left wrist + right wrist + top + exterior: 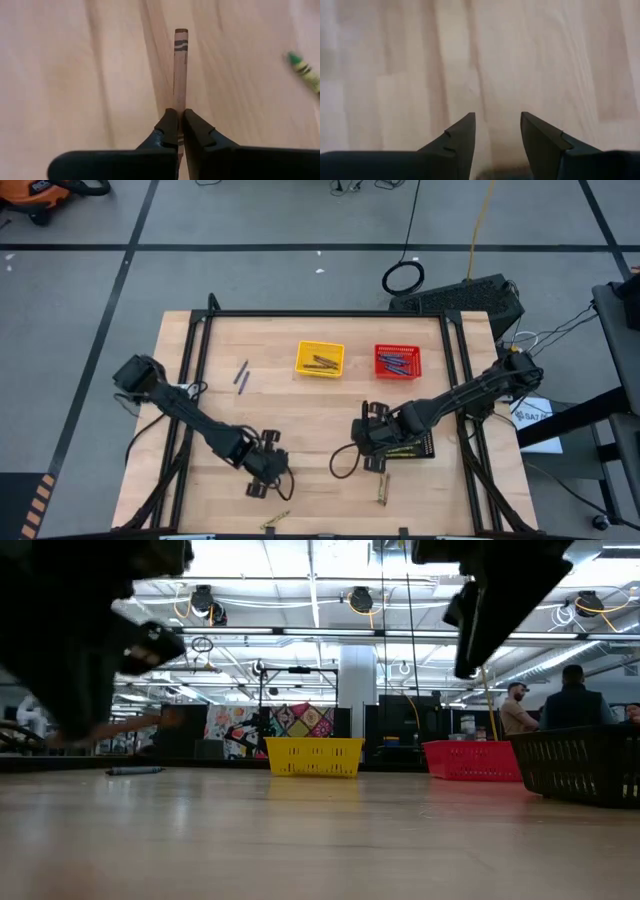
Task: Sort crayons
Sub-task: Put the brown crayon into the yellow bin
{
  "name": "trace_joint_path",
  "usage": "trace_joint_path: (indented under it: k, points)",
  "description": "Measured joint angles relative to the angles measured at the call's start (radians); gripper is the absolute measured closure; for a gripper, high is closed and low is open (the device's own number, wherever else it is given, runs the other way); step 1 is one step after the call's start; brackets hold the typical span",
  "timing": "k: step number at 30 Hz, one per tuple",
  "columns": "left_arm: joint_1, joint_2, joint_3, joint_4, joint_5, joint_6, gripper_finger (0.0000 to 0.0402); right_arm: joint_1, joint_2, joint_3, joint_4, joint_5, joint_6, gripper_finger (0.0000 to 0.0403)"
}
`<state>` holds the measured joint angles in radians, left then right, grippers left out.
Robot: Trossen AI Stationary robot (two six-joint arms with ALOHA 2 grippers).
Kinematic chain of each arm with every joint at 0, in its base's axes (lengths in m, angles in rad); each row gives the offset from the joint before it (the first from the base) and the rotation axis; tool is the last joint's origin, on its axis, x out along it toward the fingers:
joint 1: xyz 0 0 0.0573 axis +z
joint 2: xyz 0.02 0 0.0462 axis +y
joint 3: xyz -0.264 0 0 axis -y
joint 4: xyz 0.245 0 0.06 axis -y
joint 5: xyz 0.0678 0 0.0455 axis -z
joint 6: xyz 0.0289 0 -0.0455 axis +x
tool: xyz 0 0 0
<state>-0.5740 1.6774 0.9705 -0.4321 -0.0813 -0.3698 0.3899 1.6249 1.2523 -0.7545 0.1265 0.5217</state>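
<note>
In the left wrist view my left gripper (179,117) is shut on a brown crayon (180,70). From above, it (260,480) hangs over the near left part of the table. A yellow-green crayon (305,70) lies close by on the wood. My right gripper (497,122) stands open over bare wood with nothing between its fingers. It (370,460) is near the table's middle, beside the black basket (412,446). Two blue-purple crayons (241,375) lie flat at the far left. My left gripper pinches the brown crayon's near end (179,102) between its two fingertips. The fingers slant steeply down from above and cross the crayon, which sticks out ahead of them. Whether its far end (181,35) touches the table I cannot tell.
A yellow basket (320,345) and a red basket (398,347), both holding crayons, stand at the far middle. Yellow-olive crayons (384,490) lie near the front edge (275,521) and below the black basket. A black frame (320,313) borders the table.
</note>
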Motion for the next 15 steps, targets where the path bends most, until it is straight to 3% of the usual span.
trace_joint_path:
  k: [8,15]
  points:
    - [0.037,-0.112,0.000,0.125,-0.133,0.096,0.0401,0.030,0.000,0.000,0.162,0.009,-0.155,0.0259]
    - [0.056,-0.126,0.002,0.360,-0.216,0.144,0.0401,0.053,0.000,0.000,0.284,0.155,-0.256,0.0259]
